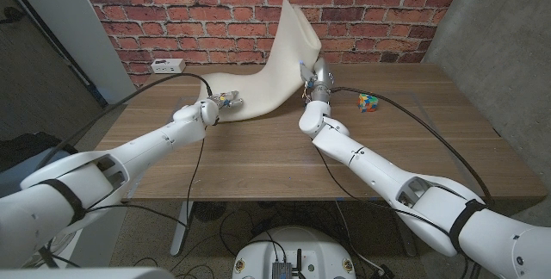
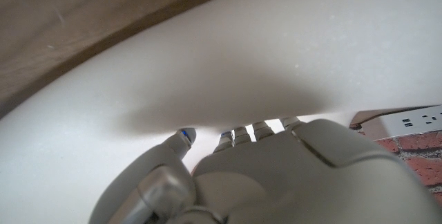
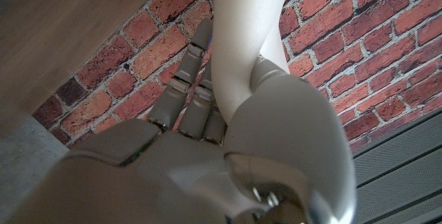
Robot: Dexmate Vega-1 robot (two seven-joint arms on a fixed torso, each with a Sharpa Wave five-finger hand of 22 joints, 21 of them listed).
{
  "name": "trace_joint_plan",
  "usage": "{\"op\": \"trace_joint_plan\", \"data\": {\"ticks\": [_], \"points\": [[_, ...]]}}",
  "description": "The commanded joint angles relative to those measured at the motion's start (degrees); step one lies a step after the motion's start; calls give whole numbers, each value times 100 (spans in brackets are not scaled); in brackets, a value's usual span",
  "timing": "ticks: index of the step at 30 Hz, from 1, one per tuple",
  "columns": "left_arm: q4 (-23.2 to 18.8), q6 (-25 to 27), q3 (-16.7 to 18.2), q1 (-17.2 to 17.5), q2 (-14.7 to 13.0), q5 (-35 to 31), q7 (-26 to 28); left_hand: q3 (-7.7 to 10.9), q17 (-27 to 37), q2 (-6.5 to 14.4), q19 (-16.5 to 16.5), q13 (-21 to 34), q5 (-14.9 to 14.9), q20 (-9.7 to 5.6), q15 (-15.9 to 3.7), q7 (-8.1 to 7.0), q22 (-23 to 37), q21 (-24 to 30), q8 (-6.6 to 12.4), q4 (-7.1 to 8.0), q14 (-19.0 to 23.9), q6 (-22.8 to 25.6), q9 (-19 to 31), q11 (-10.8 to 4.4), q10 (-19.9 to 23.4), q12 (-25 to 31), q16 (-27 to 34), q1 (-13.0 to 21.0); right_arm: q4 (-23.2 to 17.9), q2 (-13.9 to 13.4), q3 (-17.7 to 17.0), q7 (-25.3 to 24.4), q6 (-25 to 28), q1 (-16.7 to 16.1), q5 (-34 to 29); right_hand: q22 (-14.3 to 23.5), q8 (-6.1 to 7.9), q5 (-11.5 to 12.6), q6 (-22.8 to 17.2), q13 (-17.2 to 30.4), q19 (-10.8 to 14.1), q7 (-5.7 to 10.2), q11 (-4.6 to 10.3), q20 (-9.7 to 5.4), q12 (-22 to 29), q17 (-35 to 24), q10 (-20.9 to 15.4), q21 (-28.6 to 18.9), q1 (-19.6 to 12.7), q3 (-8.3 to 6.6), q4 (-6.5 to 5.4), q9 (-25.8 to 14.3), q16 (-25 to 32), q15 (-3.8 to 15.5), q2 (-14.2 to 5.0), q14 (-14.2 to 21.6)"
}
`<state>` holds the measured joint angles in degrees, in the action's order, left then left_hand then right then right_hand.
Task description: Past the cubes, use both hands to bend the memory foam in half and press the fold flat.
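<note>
1. On the table (image 1: 258,154), past its middle, lies the white foam (image 1: 267,77); its left end rests on the wood and its right end is lifted upright before the brick wall (image 1: 172,12).
2. Left hand (image 1: 219,102) is on the foam's low end, fingers (image 2: 238,135) resting on top of it; it seems to hold it down.
3. Right hand (image 1: 312,81) grips the raised end, fingers (image 3: 186,79) behind and thumb in front.
4. A coloured cube (image 1: 368,103) sits right of the right hand.

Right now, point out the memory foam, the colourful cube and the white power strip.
memory foam (image 1: 284,64), head view, its raised middle.
colourful cube (image 1: 368,103), head view, its top face.
white power strip (image 1: 168,65), head view, its top.
</note>
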<state>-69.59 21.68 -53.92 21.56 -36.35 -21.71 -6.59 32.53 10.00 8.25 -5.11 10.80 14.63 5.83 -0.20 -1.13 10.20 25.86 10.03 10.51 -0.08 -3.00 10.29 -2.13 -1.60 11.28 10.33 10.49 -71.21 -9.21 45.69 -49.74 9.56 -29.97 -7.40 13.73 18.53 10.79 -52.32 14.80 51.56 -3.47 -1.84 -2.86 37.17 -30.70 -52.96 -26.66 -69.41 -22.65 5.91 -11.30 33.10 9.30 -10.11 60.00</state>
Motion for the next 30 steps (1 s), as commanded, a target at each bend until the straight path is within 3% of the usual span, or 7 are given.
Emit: {"op": "trace_joint_plan", "data": {"ticks": [1,15,30], "points": [[-164,87,53,95,-59,2,1,44,15,251,121,9,21,-36,6,11,23,24,54,-9,35,-29,8,-34,29,35,28,-46,108,66,468,104,506,273,-977,13,-34,-6,-101,37,-31,63,-123,-2,50,-45,-178,-36,-128,-44,11,-13,43,134,-66,114],[-46,-44,56,66,-26,36,-3,68,14,248,126,9,22,-33,-2,8,24,7,57,-11,35,-30,8,-29,21,34,28,-77,604,298,863,137,661,652,-1527,8,-58,-15,-211,94,-84,32,-109,-17,90,-191,-294,-114,-154,-61,47,-5,111,163,-41,179],[214,-164,42,-12,65,95,18,96,12,244,135,9,23,-37,-8,6,24,-11,57,-15,30,-39,7,-34,12,33,26,-110,1043,538,1124,264,280,903,-1660,-3,-88,-16,-297,108,-149,43,-85,-56,70,-264,-326,-179,-128,-72,61,1,107,200,-5,210]]}}
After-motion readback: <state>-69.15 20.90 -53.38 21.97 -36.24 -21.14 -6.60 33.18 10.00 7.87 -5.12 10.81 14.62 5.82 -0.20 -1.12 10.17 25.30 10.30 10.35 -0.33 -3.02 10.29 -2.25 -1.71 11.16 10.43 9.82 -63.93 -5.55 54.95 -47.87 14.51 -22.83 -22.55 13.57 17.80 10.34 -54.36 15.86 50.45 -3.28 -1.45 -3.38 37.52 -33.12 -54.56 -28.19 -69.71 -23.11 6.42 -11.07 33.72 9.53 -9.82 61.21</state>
